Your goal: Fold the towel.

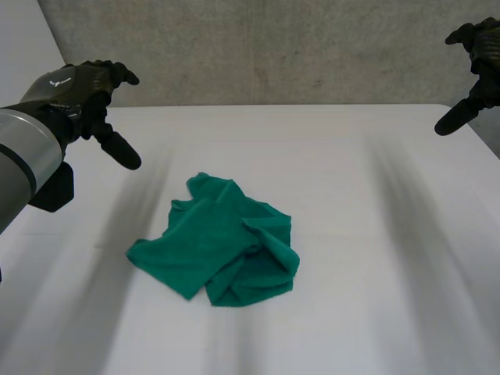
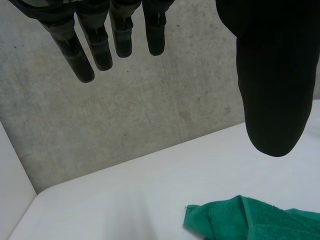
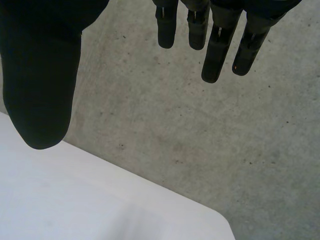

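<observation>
We hold our left hand (image 1: 74,87) above the far left of the white surface (image 1: 375,258), fingers straight and apart from the thumb, gripping nothing. Our right hand (image 1: 484,55) hangs at the far right, likewise spread and empty. The green towel (image 1: 223,242) lies crumpled near the surface's middle, well apart from both hands.

Diffuse, even light: the white surface (image 1: 351,258) bright, a thin soft shadow under the towel (image 1: 223,238), the left hand (image 2: 272,75) and right hand (image 3: 40,75) near-black against the evenly lit grey wall (image 3: 200,140).
</observation>
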`<state>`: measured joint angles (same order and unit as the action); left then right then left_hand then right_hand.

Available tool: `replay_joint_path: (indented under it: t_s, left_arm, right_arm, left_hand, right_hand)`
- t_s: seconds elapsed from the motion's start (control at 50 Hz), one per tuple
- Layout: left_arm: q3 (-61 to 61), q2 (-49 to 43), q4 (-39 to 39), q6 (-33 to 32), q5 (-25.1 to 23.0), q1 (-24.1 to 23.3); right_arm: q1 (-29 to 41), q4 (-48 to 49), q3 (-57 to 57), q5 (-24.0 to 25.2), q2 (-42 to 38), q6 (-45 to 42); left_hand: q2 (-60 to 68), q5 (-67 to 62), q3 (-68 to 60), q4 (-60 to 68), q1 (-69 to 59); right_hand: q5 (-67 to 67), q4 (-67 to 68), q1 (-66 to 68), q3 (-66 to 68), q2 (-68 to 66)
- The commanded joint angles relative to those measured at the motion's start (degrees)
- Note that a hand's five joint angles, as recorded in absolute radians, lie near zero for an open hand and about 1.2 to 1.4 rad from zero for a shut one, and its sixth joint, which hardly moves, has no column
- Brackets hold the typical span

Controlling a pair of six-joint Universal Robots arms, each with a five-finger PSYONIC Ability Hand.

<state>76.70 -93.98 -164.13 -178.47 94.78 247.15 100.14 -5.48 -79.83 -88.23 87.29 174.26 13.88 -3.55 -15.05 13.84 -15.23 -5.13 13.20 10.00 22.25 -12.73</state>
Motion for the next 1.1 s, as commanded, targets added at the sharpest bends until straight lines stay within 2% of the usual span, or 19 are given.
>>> replay_joint_path:
  t_s: [0.02,0.18,0.26,0.3,0.34,0.4,0.42,0.52,0.64,0.68,0.7,0.76,0.84,0.92,0.94,0.98,1.02,1.1]
  left_arm:
    - [0.0,0.9,-0.2,-0.3,0.4,-0.1]
    - [0.4,1.1,-0.3,-0.5,0.5,-0.2]
    - [1.9,1.5,-0.7,-0.8,0.3,-0.1]
    - [3.1,1.0,-0.7,-1.2,0.1,0.2]
    - [4.3,-0.8,-0.7,-2.0,0.2,0.3]
    - [5.8,-4.0,-0.7,-3.1,0.3,0.4]
    - [6.9,-5.6,-0.7,-4.0,0.4,0.8]
    - [10.3,-8.5,-1.1,-4.7,0.9,2.0]
    - [14.3,-13.2,-5.7,-4.8,3.0,2.1]
    - [15.2,-14.3,-7.3,-4.9,3.5,1.9]
    - [15.5,-15.5,-8.2,-4.9,3.6,1.9]
    - [15.7,-17.3,-8.8,-4.9,3.6,1.8]
    - [15.8,-19.4,-8.9,-4.9,3.5,1.8]
    - [15.8,-21.3,-9.3,-4.9,3.5,1.7]
    - [15.7,-22.0,-9.6,-4.9,3.5,1.6]
    - [15.1,-22.1,-10.8,-4.9,3.6,1.3]
    - [14.7,-21.6,-11.9,-4.9,3.7,1.2]
    - [11.5,-18.2,-14.4,-5.0,5.0,0.4]
  right_arm:
    - [0.0,-0.1,0.0,0.4,-0.1,-0.2]
    - [0.5,-0.1,-0.3,1.7,-0.4,-5.6]
    - [4.7,-2.9,-0.5,6.6,-3.8,-16.6]
    - [5.7,-4.1,-0.5,7.7,-4.5,-18.1]
    - [9.8,-8.2,-0.1,12.5,-6.7,-21.3]
    - [12.2,-9.5,-0.1,15.3,-7.8,-21.6]
    - [15.2,-10.4,0.0,19.2,-10.1,-21.7]
    - [19.0,-9.7,1.5,24.1,-15.5,-21.2]
    - [23.4,-8.8,7.7,20.6,-25.3,-15.6]
    - [24.4,-8.6,8.5,19.9,-26.4,-14.7]
    - [27.4,-8.2,10.4,17.9,-28.8,-13.6]
    - [28.8,-7.6,11.7,15.3,-31.2,-13.7]
    - [29.1,-5.9,13.3,9.1,-35.1,-14.0]
    - [29.1,-3.9,14.3,3.8,-36.6,-16.3]
    - [29.0,-3.5,14.4,2.0,-36.6,-18.0]
    - [29.0,-3.2,14.5,0.5,-36.4,-19.7]
    - [28.9,-3.0,14.5,-0.6,-36.1,-21.4]
    - [28.3,-4.1,14.0,-1.2,-33.0,-24.8]
  left_hand:
    - [-2.0,1.7,3.2,-1.9,3.3]
    - [-2.0,1.7,3.2,-1.9,3.3]
    - [-1.6,1.3,2.8,-1.6,3.0]
    - [-1.3,1.0,2.5,-1.3,2.7]
    - [-1.0,0.6,2.1,-0.9,2.3]
    - [-0.8,0.5,2.0,-0.8,2.2]
    - [-0.8,0.5,2.0,-0.8,2.2]
    - [1.2,-1.5,0.0,1.2,0.2]
    - [4.4,-4.7,-3.2,4.4,-3.0]
    - [6.9,-7.2,-5.7,7.0,-5.6]
    - [8.9,-9.3,-7.8,9.0,-7.6]
    - [12.6,-13.0,-11.5,12.7,-11.3]
    - [19.0,-19.3,-17.8,19.1,-17.7]
    - [28.1,-28.5,-27.0,28.2,-26.8]
    - [34.8,-35.1,-33.6,34.8,-33.4]
    - [53.1,-53.4,-51.9,53.1,-51.7]
    - [64.9,-65.2,-63.7,65.0,-63.6]
    - [66.1,-66.5,-64.9,66.2,-64.8]
  right_hand:
    - [5.1,-3.2,0.0,-12.3,2.7]
    - [5.1,-3.2,0.0,-12.3,2.7]
    - [5.1,-3.2,0.0,-12.3,2.7]
    - [5.1,-3.2,0.0,-12.3,2.7]
    - [5.1,-3.2,0.0,-12.3,2.7]
    - [5.1,-3.2,0.0,-12.3,2.7]
    - [5.1,-3.2,0.0,-12.3,2.7]
    - [5.1,-3.2,0.0,-12.3,2.7]
    - [5.1,-3.2,0.0,-12.3,2.7]
    - [5.1,-3.2,0.0,-12.3,2.7]
    - [3.9,-2.0,1.2,-11.0,1.5]
    - [-0.5,2.4,5.6,-6.6,-2.9]
    - [-13.8,15.7,18.9,6.6,-16.2]
    - [-44.3,46.2,49.5,37.2,-46.7]
    - [-61.2,63.2,66.4,54.1,-63.6]
    - [-64.9,66.8,70.0,57.7,-67.3]
    - [-64.9,66.8,70.0,57.7,-67.3]
    - [-64.9,66.8,70.0,57.7,-67.3]
